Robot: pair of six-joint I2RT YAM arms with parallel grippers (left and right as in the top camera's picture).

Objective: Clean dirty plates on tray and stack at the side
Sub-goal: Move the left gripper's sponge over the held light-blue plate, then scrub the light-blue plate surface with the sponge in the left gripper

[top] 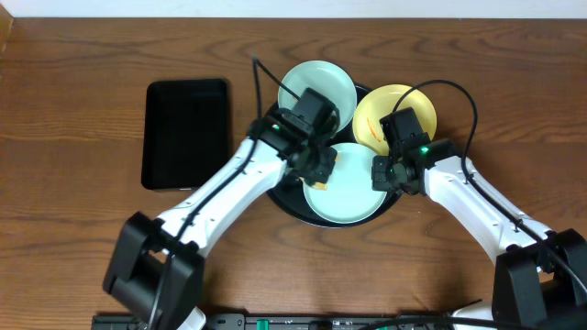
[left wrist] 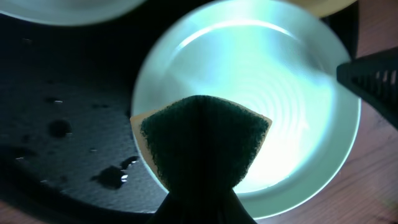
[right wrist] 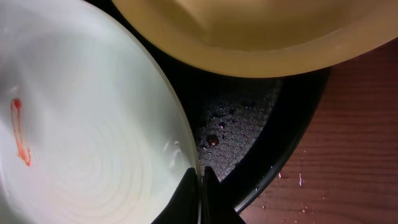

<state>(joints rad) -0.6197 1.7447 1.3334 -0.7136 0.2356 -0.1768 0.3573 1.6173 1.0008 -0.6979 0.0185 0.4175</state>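
Observation:
The round black tray (top: 292, 203) holds three plates: a mint plate (top: 312, 78) at the back, a yellow plate (top: 390, 108) at the right and a mint plate (top: 353, 194) at the front. My left gripper (top: 319, 170) is shut on a green and yellow sponge (left wrist: 204, 138) that is held above the front mint plate's (left wrist: 280, 87) left part. My right gripper (right wrist: 201, 182) is shut on that plate's (right wrist: 87, 112) right rim. An orange-red streak (right wrist: 20, 134) lies on the plate. The yellow plate (right wrist: 249, 31) sits just behind, and the wet tray (right wrist: 249, 134) shows between them.
A smaller black rectangular tray (top: 186, 131) lies on the wooden table (top: 73, 110) left of the round tray. Water drops dot the round tray (left wrist: 62, 118) and the wood (right wrist: 348, 155) beside it. The right gripper's tip (left wrist: 373, 71) shows in the left wrist view.

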